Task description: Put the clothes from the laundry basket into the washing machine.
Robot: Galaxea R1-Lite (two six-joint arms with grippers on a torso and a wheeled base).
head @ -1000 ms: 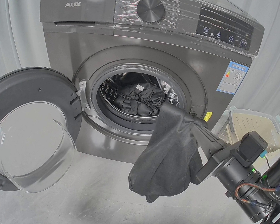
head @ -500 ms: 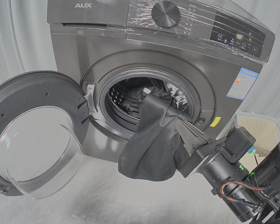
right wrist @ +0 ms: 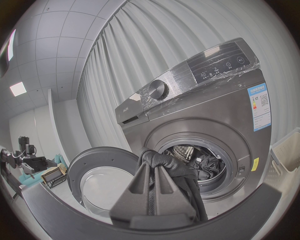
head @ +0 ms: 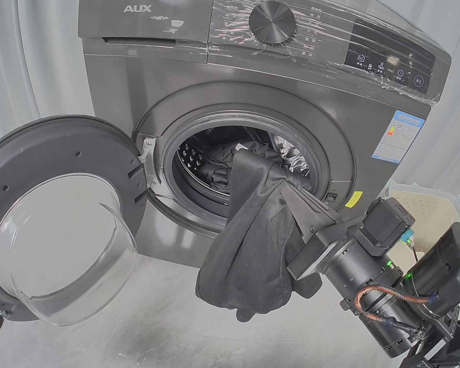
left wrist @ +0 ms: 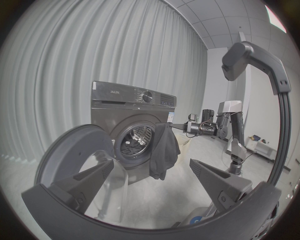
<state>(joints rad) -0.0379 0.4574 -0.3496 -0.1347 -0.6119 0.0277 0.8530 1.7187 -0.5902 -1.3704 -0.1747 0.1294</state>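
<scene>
A grey front-loading washing machine (head: 259,87) stands before me with its round door (head: 49,214) swung open to the left. Dark clothes (head: 218,165) lie inside the drum. My right gripper (head: 287,189) is shut on a black garment (head: 251,244) at the drum opening's right rim; the cloth hangs down in front of the opening to just above the floor. The same garment (right wrist: 175,168) drapes over the closed fingers (right wrist: 142,187) in the right wrist view. My left gripper (left wrist: 150,172) is open and holds nothing, low at the left by the door (left wrist: 81,150). The cream laundry basket (head: 432,214) stands right of the machine.
Grey floor (head: 157,333) spreads in front of the machine. White curtains (head: 21,39) hang behind it. The open door juts into the space at the left. In the left wrist view my right arm (left wrist: 203,128) stretches toward the drum.
The right gripper still holds the black garment at the drum opening and has barely moved. The left gripper has risen into the head view's lower left corner. The head camera shifted earlier.
</scene>
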